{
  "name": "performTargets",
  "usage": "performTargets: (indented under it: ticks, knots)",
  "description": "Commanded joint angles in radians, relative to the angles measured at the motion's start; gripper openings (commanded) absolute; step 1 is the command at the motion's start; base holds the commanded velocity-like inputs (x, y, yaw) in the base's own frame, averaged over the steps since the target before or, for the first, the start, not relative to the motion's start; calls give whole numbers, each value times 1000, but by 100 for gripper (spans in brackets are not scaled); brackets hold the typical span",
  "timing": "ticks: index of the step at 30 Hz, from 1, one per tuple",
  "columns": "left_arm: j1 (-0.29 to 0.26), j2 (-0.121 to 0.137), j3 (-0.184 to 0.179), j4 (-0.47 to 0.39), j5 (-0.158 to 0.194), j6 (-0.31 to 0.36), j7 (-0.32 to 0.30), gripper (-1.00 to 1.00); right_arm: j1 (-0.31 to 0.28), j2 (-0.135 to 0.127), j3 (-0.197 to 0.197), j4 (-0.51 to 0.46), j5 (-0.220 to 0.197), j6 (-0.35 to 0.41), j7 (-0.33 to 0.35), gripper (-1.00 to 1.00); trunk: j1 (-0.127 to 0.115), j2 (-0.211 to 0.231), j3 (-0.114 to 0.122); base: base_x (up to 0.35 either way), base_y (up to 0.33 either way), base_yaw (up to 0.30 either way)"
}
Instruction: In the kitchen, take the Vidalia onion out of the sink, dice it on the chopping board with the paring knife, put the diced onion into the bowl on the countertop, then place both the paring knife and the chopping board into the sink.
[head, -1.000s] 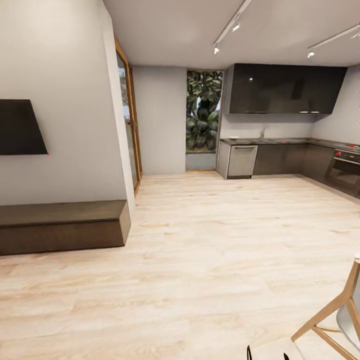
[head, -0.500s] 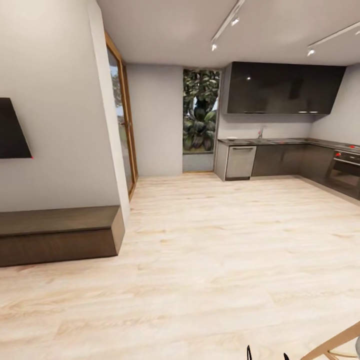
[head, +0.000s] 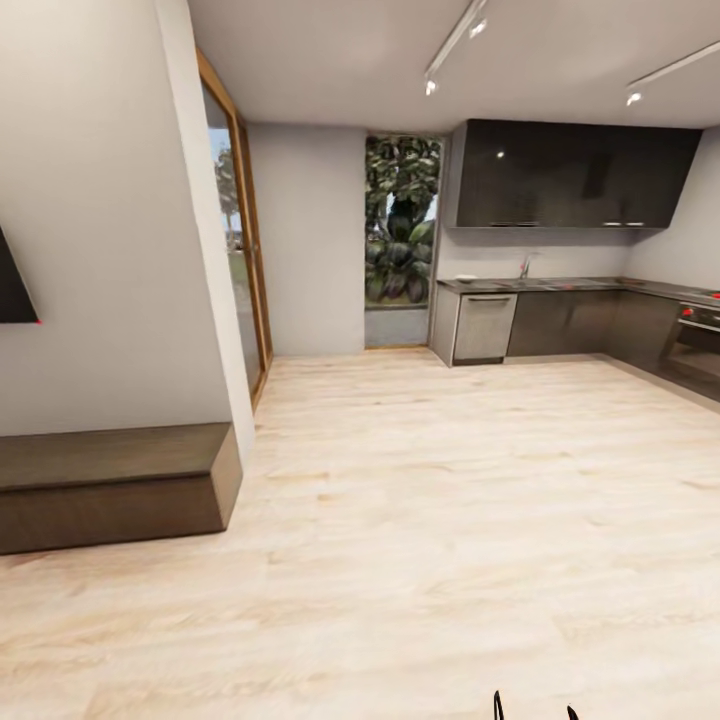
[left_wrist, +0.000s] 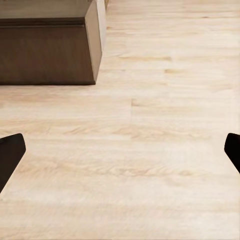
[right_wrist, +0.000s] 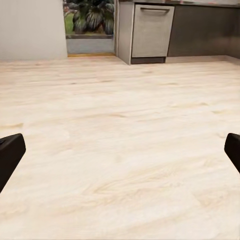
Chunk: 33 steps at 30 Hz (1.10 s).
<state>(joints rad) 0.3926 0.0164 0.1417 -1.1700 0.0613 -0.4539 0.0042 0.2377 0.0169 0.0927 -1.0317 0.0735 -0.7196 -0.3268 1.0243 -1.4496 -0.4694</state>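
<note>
At the bottom edge of my head view, two dark fingertips (head: 534, 708) poke up over pale wooden floor (head: 420, 520), and I cannot tell which arm they belong to. On the left wrist view, the left gripper (left_wrist: 120, 155) is spread wide with nothing between its fingers (left_wrist: 10, 152), floorboards under it and the dark brown low bench (left_wrist: 47, 47) just beyond. On the right wrist view, the right gripper (right_wrist: 120, 155) is equally released and empty above bare floor.

Further out on my head view, the bench runs along the white wall at my left, with a wood-framed glass door (head: 235, 230) past it. Well across the room sits the kitchen: the countertop (head: 560, 285) over dark grey cabinets, a steel dishwasher front (head: 484, 326) at its near end, glossy black upper cabinets (head: 570, 175) above. The tap of the sink (head: 524, 268) shows as a thin curve on the counter; the basin is too far for me to make out. A window with foliage (head: 402, 225) stands left of the kitchen.
</note>
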Motion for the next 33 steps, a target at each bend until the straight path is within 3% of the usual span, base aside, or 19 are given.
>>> performTargets:
  ticks: [1,33]
  knots:
    - [0,1,-1,0,6,-2,0,100,0,0,1,-1,8,1,-9,100,1,0,-1,322,0,-43]
    - [0,1,-1,13,5,-2,0,100,0,0,1,1,8,2,-8,100,1,0,-1,322,0,-77]
